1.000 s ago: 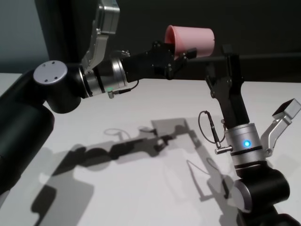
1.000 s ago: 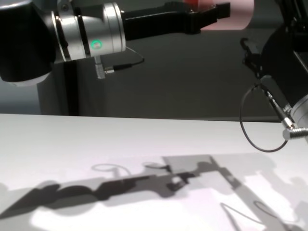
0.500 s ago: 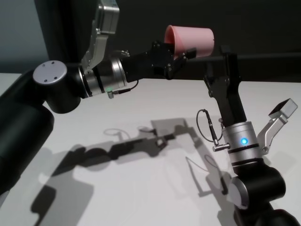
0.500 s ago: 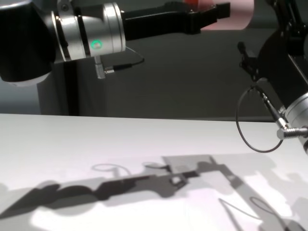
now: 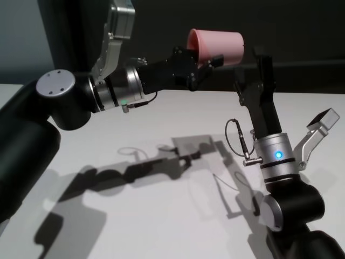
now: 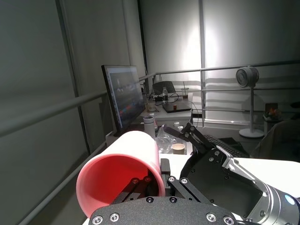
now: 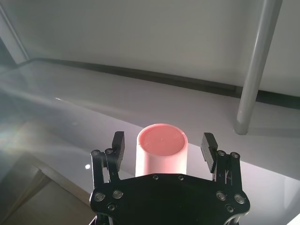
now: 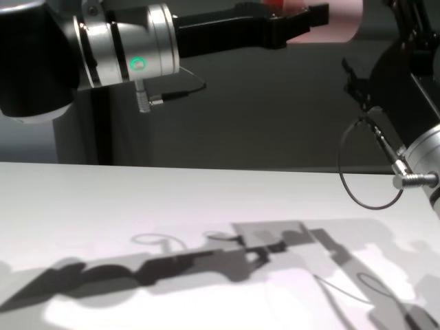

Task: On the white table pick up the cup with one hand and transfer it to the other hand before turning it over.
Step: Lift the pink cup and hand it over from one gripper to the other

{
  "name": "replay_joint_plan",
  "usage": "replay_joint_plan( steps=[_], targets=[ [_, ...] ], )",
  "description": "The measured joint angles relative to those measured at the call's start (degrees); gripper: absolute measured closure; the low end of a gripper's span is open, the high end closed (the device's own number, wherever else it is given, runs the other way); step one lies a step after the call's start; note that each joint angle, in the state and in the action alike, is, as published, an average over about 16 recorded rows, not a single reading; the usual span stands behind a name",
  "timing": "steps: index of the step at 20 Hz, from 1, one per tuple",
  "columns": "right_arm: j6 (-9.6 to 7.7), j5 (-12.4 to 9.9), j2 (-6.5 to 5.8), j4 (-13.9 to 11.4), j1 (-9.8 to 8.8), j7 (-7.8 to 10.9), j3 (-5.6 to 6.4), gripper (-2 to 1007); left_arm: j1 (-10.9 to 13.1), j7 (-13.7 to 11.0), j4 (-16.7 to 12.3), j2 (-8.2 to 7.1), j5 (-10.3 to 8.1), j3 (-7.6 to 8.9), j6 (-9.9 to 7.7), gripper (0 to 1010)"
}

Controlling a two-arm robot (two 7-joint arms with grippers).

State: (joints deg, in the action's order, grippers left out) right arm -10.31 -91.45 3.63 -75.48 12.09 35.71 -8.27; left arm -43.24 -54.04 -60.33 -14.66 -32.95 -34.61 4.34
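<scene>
Fingers of the left gripper [image 5: 207, 63] clamp the rim of the smooth salmon-pink plastic tumbler [image 5: 218, 47], held on its side high above the matte white table [image 5: 161, 216]. Beside the cup's narrower flat base, the right gripper [image 7: 164, 147] has its fingers [image 7: 208, 145] spread, not touching it.

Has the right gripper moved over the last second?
Barely: the right gripper stays open beside the cup, while its wrist below shifts slightly over the white table.
</scene>
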Motion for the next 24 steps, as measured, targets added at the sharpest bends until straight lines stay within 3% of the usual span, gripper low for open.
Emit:
replay_joint_plan(
  steps=[24],
  targets=[
    [0.94,-2.6,-0.92,4.9,5.11,1.25,-2.86,3,0.0,0.0,0.0,0.00,0.00,0.00,0.00,962]
  ],
)
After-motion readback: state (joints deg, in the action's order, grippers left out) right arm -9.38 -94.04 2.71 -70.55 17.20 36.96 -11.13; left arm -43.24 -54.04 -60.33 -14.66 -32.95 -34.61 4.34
